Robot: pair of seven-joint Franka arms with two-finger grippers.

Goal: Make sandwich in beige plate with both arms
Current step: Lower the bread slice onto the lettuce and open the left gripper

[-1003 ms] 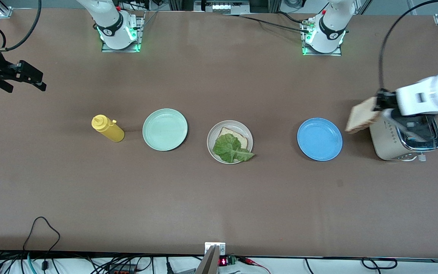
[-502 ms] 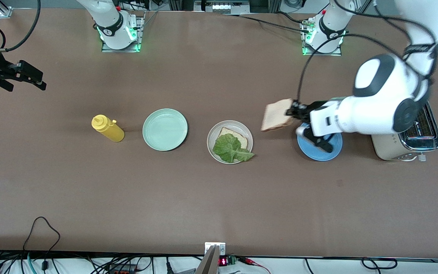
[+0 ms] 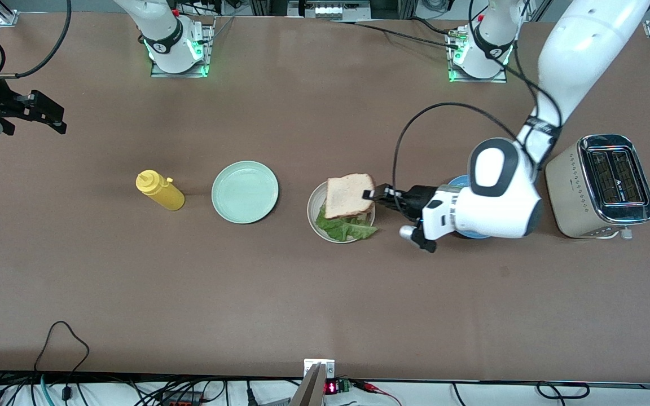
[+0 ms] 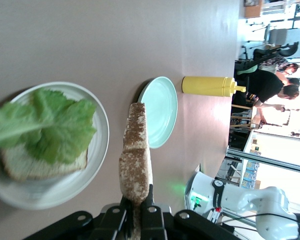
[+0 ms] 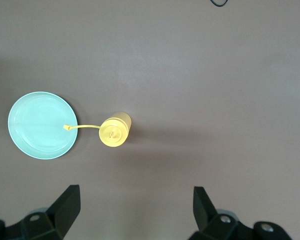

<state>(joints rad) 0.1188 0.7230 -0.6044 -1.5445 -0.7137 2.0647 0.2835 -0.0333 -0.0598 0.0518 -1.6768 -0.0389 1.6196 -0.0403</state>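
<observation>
While your left pincer stays clamped on the bread slice at mid-frame, level it over the lettuce in the beige plate before releasing; the right pincer waits, spread apart.

a robotics lab: two white arms bolted to a brown table on lit bases, loose cables along the edge, aluminium framing, people at desks nearby.

The brown bench carried a row: a yellow bottle toward the right arm's end, then a mint plate, the beige plate, a blue plate and a toaster.
</observation>
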